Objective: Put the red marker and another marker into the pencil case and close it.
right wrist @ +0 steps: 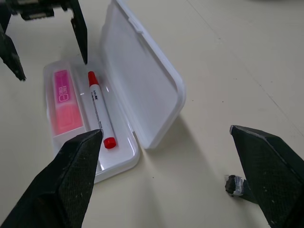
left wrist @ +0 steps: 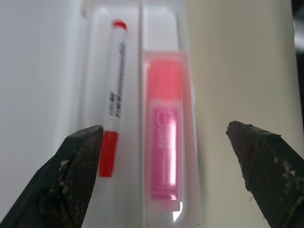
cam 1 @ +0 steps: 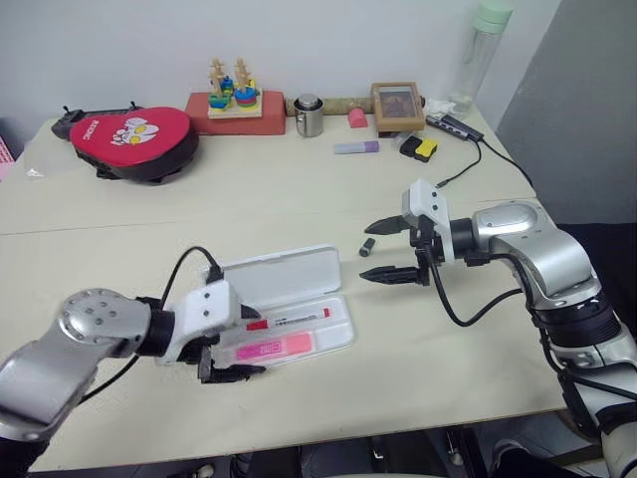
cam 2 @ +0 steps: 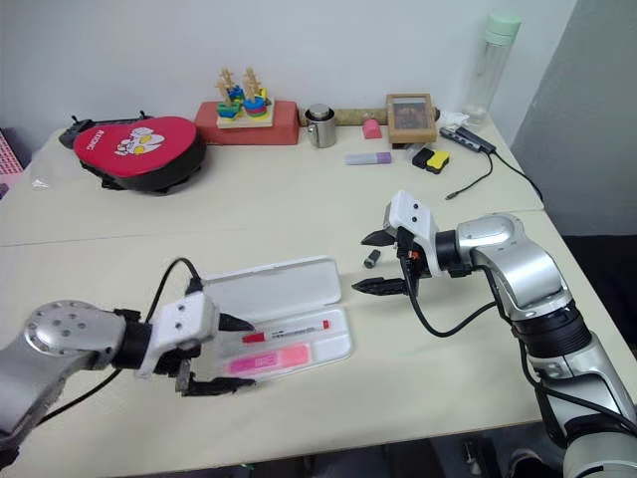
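With the red marker (right wrist: 100,117) and pink highlighter (right wrist: 63,101) lying side by side in the pencil case (cam 1: 317,344), its lid open, the left gripper (cam 1: 227,351) and right gripper (cam 1: 390,249) both hung spread and empty, probably ahead of closing it.

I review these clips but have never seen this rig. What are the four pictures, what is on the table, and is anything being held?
Two pictures come from the humanoid robot's head, two from cameras on its wrists. On the table lies the pencil case, lid open, with the red marker and the pink highlighter side by side in its tray. The left gripper hovers open over the tray end; the right gripper waits open nearby. Neither holds anything. A small dark cap lies beside the right gripper.
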